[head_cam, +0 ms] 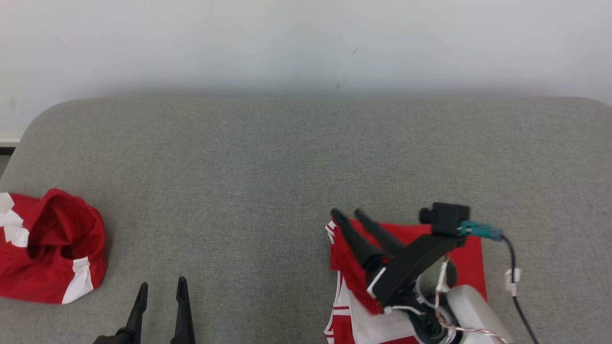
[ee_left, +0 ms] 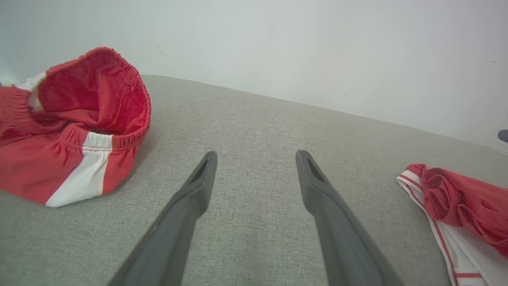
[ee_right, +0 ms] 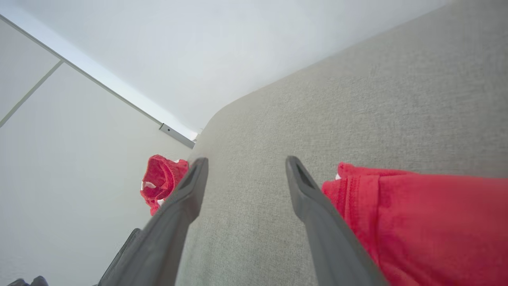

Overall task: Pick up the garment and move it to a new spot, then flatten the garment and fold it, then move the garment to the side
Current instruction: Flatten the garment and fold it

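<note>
At the lower right of the head view, the right gripper (head_cam: 346, 213) is over the garment (head_cam: 471, 258), its fingertips at the cloth's far left corner. Its fingers stand wide apart with bare table (head_cam: 287, 167) between them and nothing held. In the right wrist view, one finger runs along the red edge of the garment (ee_right: 416, 222); whether it touches cannot be told.

The garment lies on the grey table near the front edge – red on top, with a white panel and red stripes at its left side. A bunched red fold runs along that side.

The left gripper (head_cam: 162, 283) is at the lower left, fingers fully spread and empty, above bare table.

A second garment (head_cam: 52, 248) – red with white bands, crumpled, waistband gaping – lies at the table's left edge, well apart from the first.
</note>
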Robot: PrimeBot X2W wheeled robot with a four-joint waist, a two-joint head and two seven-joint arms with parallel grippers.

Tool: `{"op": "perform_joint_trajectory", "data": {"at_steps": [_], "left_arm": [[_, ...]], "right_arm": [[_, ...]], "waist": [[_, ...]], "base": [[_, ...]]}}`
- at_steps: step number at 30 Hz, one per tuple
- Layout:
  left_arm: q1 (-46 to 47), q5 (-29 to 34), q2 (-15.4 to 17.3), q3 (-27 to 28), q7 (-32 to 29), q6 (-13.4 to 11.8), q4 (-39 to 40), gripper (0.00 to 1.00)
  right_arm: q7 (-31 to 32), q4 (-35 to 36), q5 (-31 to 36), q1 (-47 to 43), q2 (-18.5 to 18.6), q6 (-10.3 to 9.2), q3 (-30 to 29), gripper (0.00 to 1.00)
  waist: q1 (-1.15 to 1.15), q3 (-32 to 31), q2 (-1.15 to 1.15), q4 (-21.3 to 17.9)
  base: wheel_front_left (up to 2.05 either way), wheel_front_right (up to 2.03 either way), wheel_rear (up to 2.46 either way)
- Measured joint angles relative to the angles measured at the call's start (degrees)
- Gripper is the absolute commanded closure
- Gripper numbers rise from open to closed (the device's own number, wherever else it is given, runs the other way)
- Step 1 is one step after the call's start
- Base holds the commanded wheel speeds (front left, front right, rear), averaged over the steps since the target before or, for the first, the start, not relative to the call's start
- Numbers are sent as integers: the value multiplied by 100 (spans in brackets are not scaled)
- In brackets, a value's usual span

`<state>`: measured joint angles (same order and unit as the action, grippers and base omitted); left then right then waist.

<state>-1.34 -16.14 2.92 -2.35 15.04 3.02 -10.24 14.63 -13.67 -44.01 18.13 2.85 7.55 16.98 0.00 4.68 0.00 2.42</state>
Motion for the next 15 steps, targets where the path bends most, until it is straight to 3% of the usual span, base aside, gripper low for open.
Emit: {"op": "perform_joint_trajectory", "data": {"at_steps": [6,7,10,15], "left_arm": [[-37,-11,0,-45,0,-26,21,0],[-58,-18,0,-52,0,-33,21,0],[-58,-32,0,-60,0,-48,27,0],[-48,-56,0,-64,0,-53,31,0]], "right_arm": [[-9,452,714,-160,2,0,-1012,0],[99,538,1152,-330,4,0,-1441,0],[259,705,1970,-538,10,0,-2009,0],[399,872,3023,-880,11,0,-2291,0]], "waist": [[0,-70,0,-52],[0,-86,0,-49],[0,-85,0,-33],[0,-46,0,-22]], "base": [[0,0,0],[0,0,0],[0,0,0],[0,0,0]]}}
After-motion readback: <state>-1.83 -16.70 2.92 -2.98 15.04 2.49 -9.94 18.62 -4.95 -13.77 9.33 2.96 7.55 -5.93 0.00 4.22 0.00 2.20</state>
